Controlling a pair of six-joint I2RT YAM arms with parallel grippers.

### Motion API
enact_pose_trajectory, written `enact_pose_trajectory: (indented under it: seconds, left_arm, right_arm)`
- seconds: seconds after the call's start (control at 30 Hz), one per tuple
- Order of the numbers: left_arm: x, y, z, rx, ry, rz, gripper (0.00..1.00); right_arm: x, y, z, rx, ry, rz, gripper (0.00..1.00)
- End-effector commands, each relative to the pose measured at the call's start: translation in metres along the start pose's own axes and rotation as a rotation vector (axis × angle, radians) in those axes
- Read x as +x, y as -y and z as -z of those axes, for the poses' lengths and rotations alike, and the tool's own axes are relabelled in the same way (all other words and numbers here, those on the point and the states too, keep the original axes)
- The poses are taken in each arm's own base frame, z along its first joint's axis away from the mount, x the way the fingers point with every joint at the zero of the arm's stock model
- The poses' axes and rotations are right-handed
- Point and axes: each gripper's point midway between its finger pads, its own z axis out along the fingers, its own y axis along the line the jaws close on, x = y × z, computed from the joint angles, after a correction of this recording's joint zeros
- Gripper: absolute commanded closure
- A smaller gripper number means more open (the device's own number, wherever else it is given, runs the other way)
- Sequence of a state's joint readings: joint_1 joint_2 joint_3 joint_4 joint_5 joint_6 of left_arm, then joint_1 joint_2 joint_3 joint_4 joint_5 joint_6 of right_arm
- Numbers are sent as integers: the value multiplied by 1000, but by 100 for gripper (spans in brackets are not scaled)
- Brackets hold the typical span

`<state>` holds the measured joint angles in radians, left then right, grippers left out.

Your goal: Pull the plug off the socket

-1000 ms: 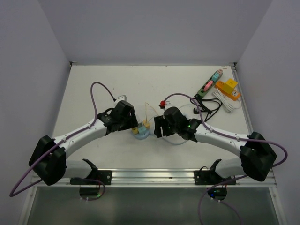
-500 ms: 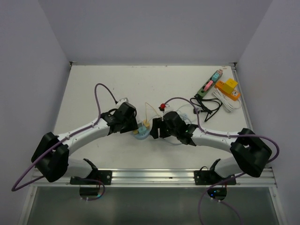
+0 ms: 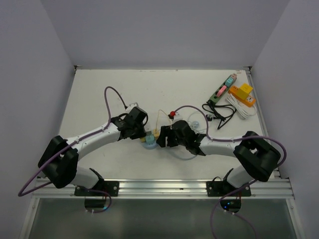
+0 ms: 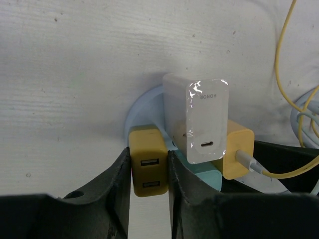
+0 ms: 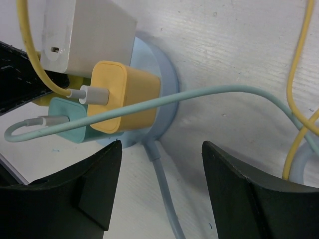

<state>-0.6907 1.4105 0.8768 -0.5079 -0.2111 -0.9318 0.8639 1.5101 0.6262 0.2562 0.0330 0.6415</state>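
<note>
A round pale-blue socket [image 3: 149, 143] lies on the table between the arms, its rim showing in the left wrist view [image 4: 137, 107] and the right wrist view [image 5: 164, 89]. Several plugs sit in it: a white charger [image 4: 197, 117], a dark-yellow two-port plug [image 4: 148, 160], a yellow plug [image 5: 124, 97] with a cable, and a teal plug [image 5: 70, 119]. My left gripper [image 4: 148, 169] is shut on the dark-yellow plug, one finger on each side. My right gripper [image 5: 162, 184] is open, straddling the socket's blue cable [image 5: 167, 191] just beside the socket.
A thin yellow cable [image 4: 284, 45] and a pale-blue cable [image 5: 239, 92] trail right of the socket. A red-tipped lead [image 3: 173, 113] runs along my right arm. A green power strip [image 3: 222, 89], an orange box [image 3: 242, 93] and black and white cords [image 3: 238, 107] sit at the back right.
Both arms have moved inward toward the socket. The left gripper has come onto the dark-yellow plug and the right gripper has closed in on the socket from the right.
</note>
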Motion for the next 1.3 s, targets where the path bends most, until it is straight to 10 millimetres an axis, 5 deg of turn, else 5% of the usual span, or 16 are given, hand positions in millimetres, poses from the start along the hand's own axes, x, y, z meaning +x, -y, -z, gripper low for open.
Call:
enact_pose_trajectory:
  seconds: [0.0,0.27,0.73,1.27]
  left_arm:
    - [-19,17,7,26,52,5,95]
    - [-32,23,12,71,84,52,100]
    - [-74,24,23,245,131,239,100]
    - [-65,33,23,352,122,275,100]
  right_arm:
    - [-8,-12,-8,-50,41,-53,31]
    - [-1,-11,-15,-103,19,-174,32]
    - [-25,-8,-14,-216,37,-345,23]
    - [-34,-24,-32,-341,28,-393,25]
